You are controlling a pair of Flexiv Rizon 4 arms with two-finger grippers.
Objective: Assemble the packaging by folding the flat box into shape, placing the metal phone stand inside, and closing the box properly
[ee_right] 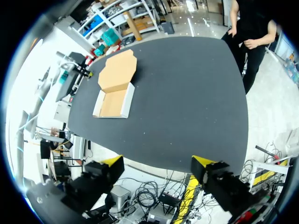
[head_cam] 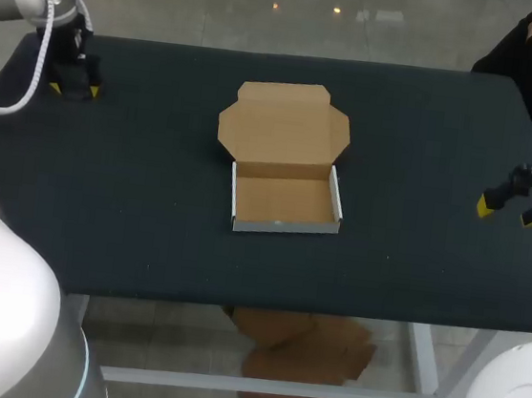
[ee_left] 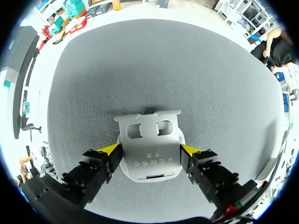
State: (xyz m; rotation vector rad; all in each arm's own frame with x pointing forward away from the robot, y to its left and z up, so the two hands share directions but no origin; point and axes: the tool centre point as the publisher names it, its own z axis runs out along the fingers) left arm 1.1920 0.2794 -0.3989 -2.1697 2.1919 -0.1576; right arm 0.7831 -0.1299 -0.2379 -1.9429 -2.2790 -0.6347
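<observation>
Two grippers logged, one entry each.

Left gripper (ee_left: 149, 149): at the far left corner of the table (head_cam: 150, 205), pointing down at the surface. Its wrist view shows the phone stand (ee_left: 149, 135) lying flat on the table between my fingers. The yellow tip on each side sits against the edge of the stand's rounded base, but I am still open around it at a wide spread, not yet closed on it. The stand's slotted plate points ahead of the fingers, away from the wrist. In the head view the stand is hidden under this gripper.

Right gripper (head_cam: 509, 213): at the right edge of the table, roughly level with the box (head_cam: 282, 225). Fingers are wide apart with nothing between them. In its own wrist view the tips sit just outside the table's edge, and the box shows far ahead of them.

Box: middle of the table, well apart from both grippers. It is already folded into a shallow shape, white outside and brown card inside, with its walls upright. The lid (head_cam: 284, 129) is open, laid back flat on the table on the far side, its side flaps and front tab spread out.

Status: stand not yet in the box; lid not yet closed.
</observation>
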